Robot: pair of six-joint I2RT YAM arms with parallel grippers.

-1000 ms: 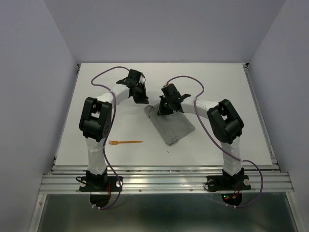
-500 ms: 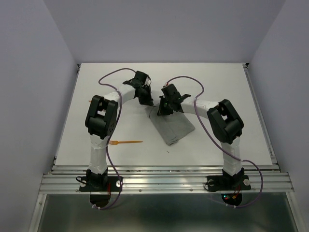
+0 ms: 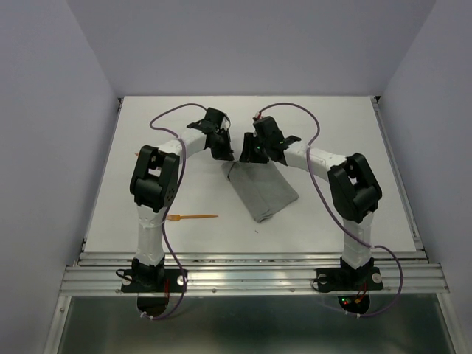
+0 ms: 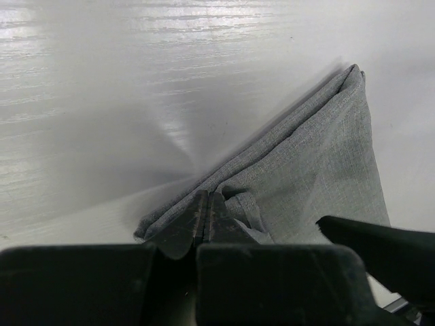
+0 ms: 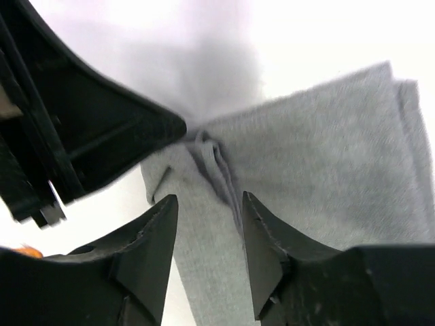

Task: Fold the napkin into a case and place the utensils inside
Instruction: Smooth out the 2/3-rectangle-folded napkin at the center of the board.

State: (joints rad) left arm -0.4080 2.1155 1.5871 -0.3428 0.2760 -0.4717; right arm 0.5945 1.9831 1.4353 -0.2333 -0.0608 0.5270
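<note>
The left gripper (image 3: pixel 226 156) pinches the napkin (image 3: pixel 262 193) near frame centre; the right gripper (image 3: pixel 245 158) is open. A slip would undo the fold.

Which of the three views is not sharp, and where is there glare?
Right wrist view: soft throughout, the napkin blurred, the table washed out to white. Left wrist view: napkin weave sharp, glare streaks on the far table. Top external view: even light, sharp, no strong glare.
</note>
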